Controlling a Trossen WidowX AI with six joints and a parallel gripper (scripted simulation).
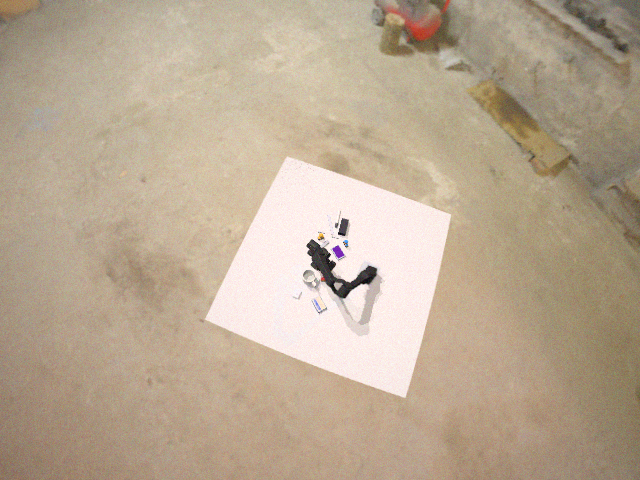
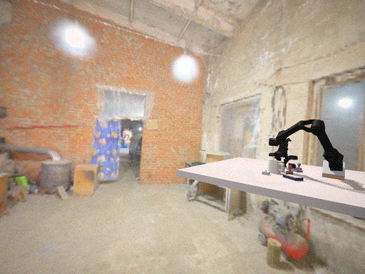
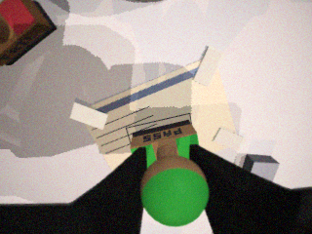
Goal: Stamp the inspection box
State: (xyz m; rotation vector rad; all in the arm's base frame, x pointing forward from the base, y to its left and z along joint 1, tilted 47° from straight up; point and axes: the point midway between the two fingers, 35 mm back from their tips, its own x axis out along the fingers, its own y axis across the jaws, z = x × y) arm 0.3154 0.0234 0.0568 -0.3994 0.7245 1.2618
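My gripper [image 3: 168, 152] [image 2: 283, 159] is shut on the green-knobbed PASS stamp [image 3: 175, 195], held upright over the card [image 3: 216, 104]. The stamp's block, lettered PASS, hides most of the card's outlined inspection box [image 3: 158, 121]; only the box's far edge and corners show. Whether the stamp's face touches the card cannot be told, and no print shows. The card is cream with a blue band, thin lines and pale tabs at its corners. A purple ink pad [image 1: 338, 252] [image 2: 297, 170] lies beside the gripper.
A red-topped stamp [image 3: 17, 17] [image 2: 290, 168] and a grey mug [image 1: 309, 277] [image 2: 273, 166] stand near the gripper. A blue-topped stamp [image 1: 345, 242] [image 2: 299, 165], a dark flat box [image 2: 292, 177], a small pale block [image 1: 296, 294] [image 2: 266, 173] and a black block [image 1: 343, 226] are also on the bench.
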